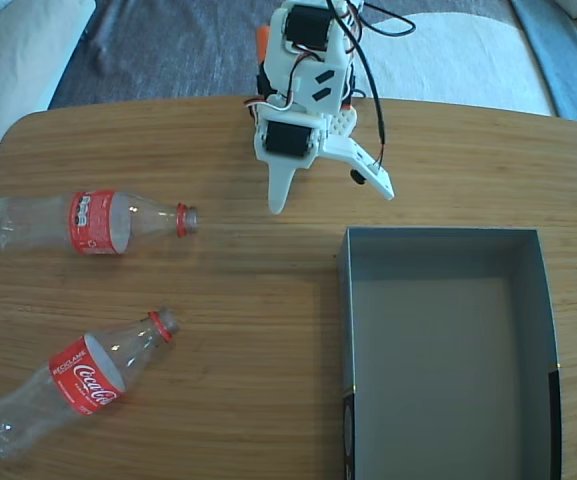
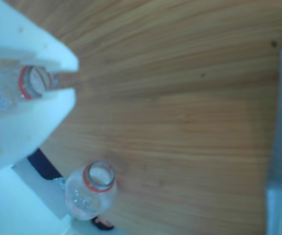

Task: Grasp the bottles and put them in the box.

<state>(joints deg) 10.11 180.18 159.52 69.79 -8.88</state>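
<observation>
Fixed view: bottles (image 1: pixel 93 222) (image 1: pixel 73 385) lie left, box (image 1: pixel 446 350) right, well apart.

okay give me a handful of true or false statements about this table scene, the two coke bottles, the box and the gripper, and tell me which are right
1. Both bottles lie on their sides on the wooden table. True: the upper bottle and the lower bottle both lie flat in the fixed view.
2. One bottle is already in the box. False: the box holds nothing, and both bottles lie to its left.
3. The gripper is clamped on a bottle. False: it is open, holding nothing, above the table near the box's far end.
4. Both bottles have red labels. True.
5. The bottles touch each other. False: bare table lies between them.
</observation>
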